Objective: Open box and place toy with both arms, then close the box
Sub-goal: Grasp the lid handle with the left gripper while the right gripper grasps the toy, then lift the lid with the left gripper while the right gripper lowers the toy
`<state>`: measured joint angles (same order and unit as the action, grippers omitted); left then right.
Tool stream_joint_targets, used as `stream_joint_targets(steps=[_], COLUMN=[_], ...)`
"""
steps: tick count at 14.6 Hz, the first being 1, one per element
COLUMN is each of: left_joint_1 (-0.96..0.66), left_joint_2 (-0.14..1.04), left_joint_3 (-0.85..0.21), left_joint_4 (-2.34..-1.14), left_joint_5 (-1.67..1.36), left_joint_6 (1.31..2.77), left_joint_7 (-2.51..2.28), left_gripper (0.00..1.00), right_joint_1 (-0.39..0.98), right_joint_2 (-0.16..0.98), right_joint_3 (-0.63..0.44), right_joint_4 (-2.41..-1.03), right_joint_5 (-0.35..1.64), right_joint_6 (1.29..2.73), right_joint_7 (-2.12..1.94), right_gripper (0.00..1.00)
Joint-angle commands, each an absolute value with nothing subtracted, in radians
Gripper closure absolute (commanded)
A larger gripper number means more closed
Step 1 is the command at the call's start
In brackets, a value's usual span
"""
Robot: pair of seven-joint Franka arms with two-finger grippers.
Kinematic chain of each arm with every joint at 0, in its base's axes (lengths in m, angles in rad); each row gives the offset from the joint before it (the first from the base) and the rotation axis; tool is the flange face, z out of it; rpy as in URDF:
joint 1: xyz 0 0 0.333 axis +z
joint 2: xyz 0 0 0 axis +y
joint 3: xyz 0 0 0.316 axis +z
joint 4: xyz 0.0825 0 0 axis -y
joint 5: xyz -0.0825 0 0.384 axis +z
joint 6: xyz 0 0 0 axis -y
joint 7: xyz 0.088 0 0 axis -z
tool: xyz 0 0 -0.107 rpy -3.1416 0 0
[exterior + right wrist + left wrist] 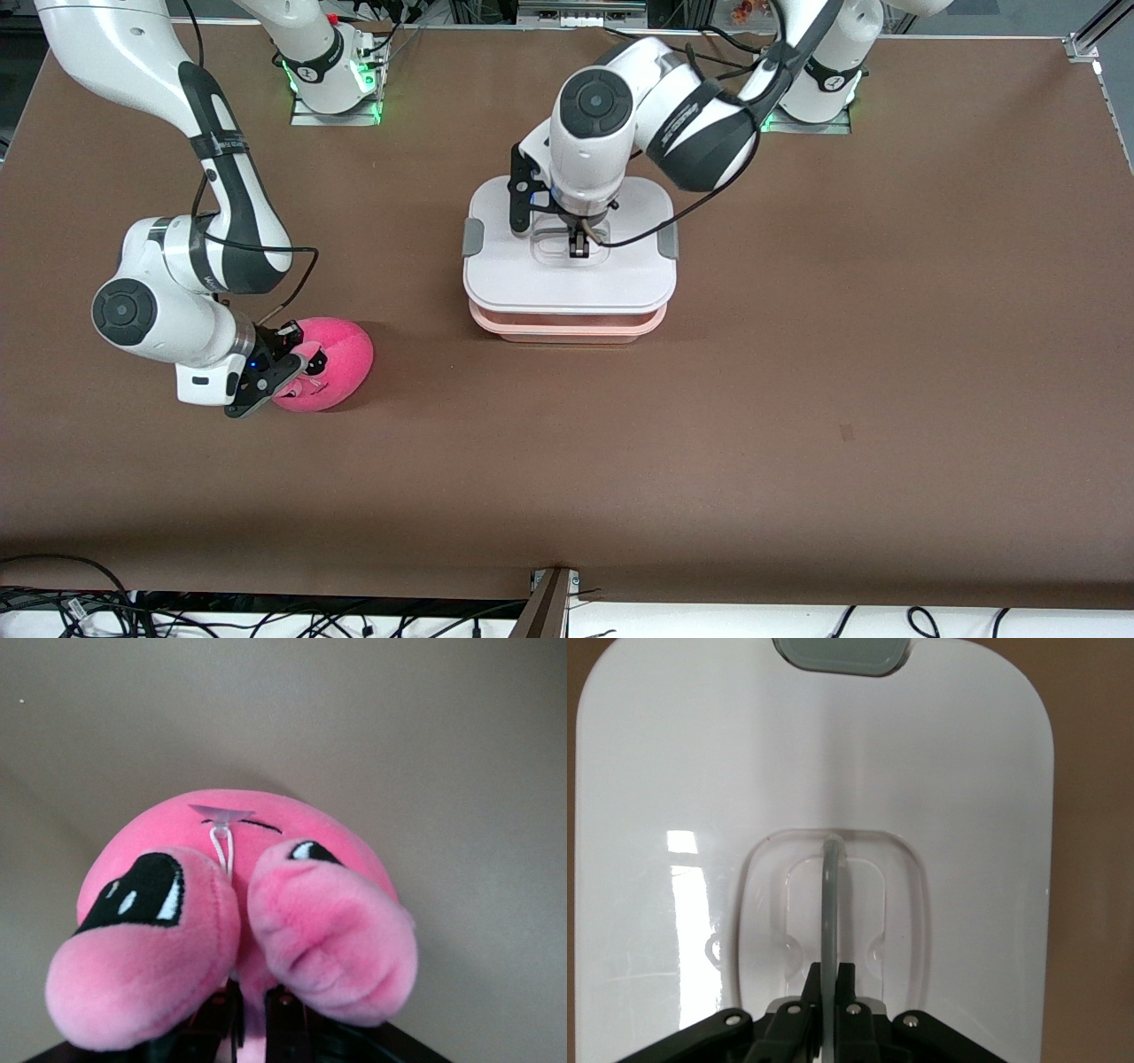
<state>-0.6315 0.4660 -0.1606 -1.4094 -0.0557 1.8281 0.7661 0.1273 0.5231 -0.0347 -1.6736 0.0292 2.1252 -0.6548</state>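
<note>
The box stands mid-table with its white lid [532, 283] just lifted off the pink tub [567, 326]. My left gripper [579, 245] is over the lid's centre, shut on the grey handle [831, 904] that stands up out of the clear recess. A grey end clip [840, 654] shows at the lid's [966, 815] edge. The hot-pink toy [341, 354] lies on the table toward the right arm's end, nearer the front camera than the box. My right gripper [297, 365] is down at it, shut on a fold of plush between two bulges of the toy [266, 895], by the gripper [257, 1014].
The brown table [842, 372] is bare round the box and the toy. The arm bases [332, 84] stand along the table's edge farthest from the front camera. Cables lie past the table's near edge.
</note>
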Motion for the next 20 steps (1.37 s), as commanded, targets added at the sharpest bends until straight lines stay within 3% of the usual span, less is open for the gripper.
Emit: stream_joint_targets(steps=[1, 7, 14, 20], left_joint_1=[-0.563, -0.335, -0.072, 0.081], left_joint_2=[0.361, 0.249, 0.265, 0.354], left_joint_3=[-0.173, -0.166, -0.158, -0.158], left_joint_4=[-1.411, -1.408, -1.335, -1.313], left_joint_5=[-0.057, -0.043, -0.038, 0.041], left_joint_6=[1.714, 1.545, 1.486, 1.499], left_joint_7=[0.785, 0.880, 1.179, 1.316], left_gripper=[1.00, 1.00, 1.00, 1.00], right_joint_1=[0.127, 0.127, 0.162, 0.293], right_joint_2=[0.456, 0.350, 0.316, 0.331], right_joint_3=[-0.005, 0.142, 0.385, 0.405], right_joint_4=[-1.664, -1.562, -1.525, -1.525], right_joint_5=[0.038, 0.011, -0.092, -0.172], right_joint_6=[2.054, 1.781, 1.750, 1.752], right_joint_7=[-0.695, -0.759, -0.753, -0.747], right_gripper=[1.00, 1.00, 1.00, 1.00])
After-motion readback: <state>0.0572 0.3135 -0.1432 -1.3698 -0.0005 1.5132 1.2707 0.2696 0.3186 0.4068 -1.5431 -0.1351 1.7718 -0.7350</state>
